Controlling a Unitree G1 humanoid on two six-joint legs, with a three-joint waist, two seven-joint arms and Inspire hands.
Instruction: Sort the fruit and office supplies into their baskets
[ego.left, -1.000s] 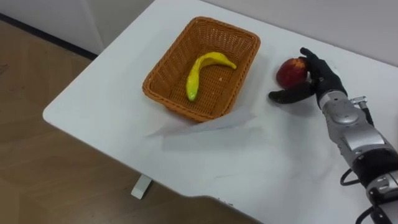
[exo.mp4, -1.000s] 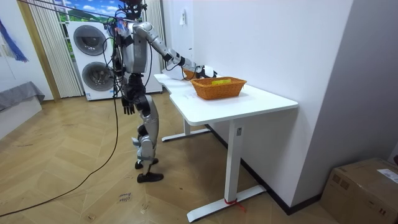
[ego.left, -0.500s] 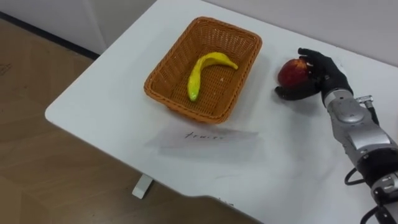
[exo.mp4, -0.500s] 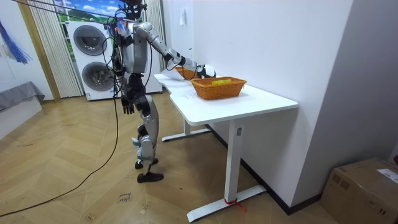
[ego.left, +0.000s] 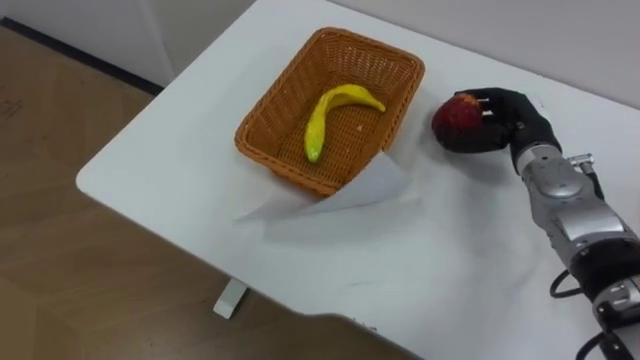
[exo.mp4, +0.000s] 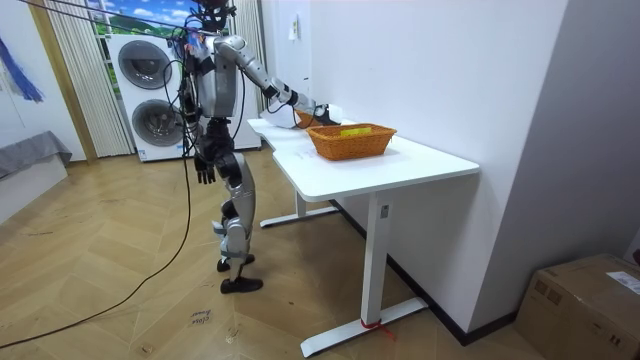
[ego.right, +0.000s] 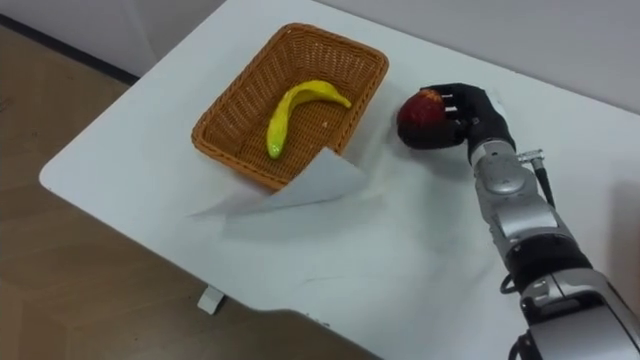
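The right hand, open beside the round red apple a second ago, is now found with fingers closed round it, just beside the woven wicker basket that holds the curved yellow banana on the white counter. The grasp is judged secured; transfer is outstanding. The left hand hangs idle.

Red apple clasped in right robot hand; yellow banana inside wicker basket.
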